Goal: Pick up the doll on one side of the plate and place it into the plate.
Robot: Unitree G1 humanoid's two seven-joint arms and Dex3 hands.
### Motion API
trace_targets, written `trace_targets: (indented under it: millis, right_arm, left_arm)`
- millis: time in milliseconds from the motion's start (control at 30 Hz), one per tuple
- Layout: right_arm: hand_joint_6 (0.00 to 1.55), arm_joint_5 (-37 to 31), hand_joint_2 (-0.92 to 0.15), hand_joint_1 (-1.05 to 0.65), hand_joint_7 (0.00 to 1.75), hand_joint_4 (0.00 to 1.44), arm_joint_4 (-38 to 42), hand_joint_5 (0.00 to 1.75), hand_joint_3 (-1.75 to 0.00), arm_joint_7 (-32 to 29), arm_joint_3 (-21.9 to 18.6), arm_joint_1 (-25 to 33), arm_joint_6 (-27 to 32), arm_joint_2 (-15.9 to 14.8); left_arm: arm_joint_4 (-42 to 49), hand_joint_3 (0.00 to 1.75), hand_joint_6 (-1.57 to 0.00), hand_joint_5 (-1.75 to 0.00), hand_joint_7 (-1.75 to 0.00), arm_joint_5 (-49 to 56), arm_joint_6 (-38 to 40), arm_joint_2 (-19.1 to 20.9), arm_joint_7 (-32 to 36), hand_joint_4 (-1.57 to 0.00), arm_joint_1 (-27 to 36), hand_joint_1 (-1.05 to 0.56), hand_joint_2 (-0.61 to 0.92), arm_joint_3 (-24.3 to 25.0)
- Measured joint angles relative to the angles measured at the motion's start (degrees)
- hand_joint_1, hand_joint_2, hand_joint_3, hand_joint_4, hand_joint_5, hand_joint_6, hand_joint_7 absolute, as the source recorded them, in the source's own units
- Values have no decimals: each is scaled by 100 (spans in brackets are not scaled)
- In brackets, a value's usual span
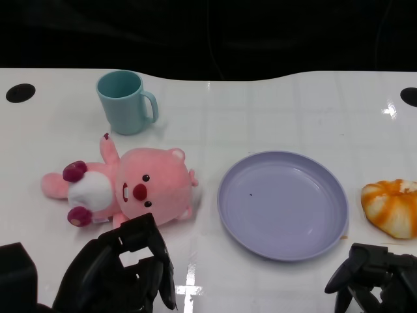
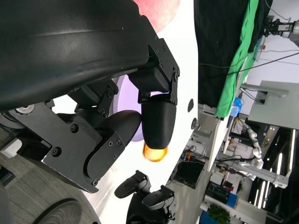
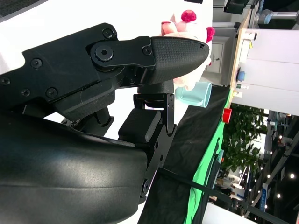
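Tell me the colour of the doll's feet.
Dark magenta on the doll's feet, body pink; clearest in the head view.

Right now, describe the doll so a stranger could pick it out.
Find the lavender plate at the table's middle. On the side away from the orange bun lies the doll, in front of a teal mug: the only soft pink plush there.

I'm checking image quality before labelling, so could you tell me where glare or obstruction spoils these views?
Head view: sharp, with bright glare patches on the white table. Left wrist view: the left hand blocks most of the scene. Right wrist view: the right hand hides much, leaving the doll partly visible.
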Motion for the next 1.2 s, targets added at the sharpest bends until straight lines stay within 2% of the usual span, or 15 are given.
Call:
trace_targets:
  millis: [933, 1033, 1100, 1200]
  right_arm:
    - [93, -2, -92, -95, 109, 95, -99, 142, -43, -53, 5, 11, 141, 2]
    - [93, -2, -92, -94, 109, 95, -99, 142, -43, -53, 15, 12, 142, 2]
    - [93, -7, -92, -94, 109, 95, -99, 142, -43, -53, 21, 12, 140, 2]
    - [92, -16, -92, -94, 110, 94, -98, 142, -42, -54, 28, 12, 137, 3]
  left_arm:
    - [8, 137, -78, -173, -156, 15, 7, 0, 0, -85, -7, -18, 42, 4]
    - [8, 130, -77, -167, -149, -10, 7, -5, 0, -84, -7, -21, 42, 49]
    - [9, 118, -76, -163, -133, -46, 7, -20, 0, -80, -9, -23, 47, 84]
    - [8, 111, -76, -154, -118, -79, 7, -62, 2, -76, -14, -25, 49, 130]
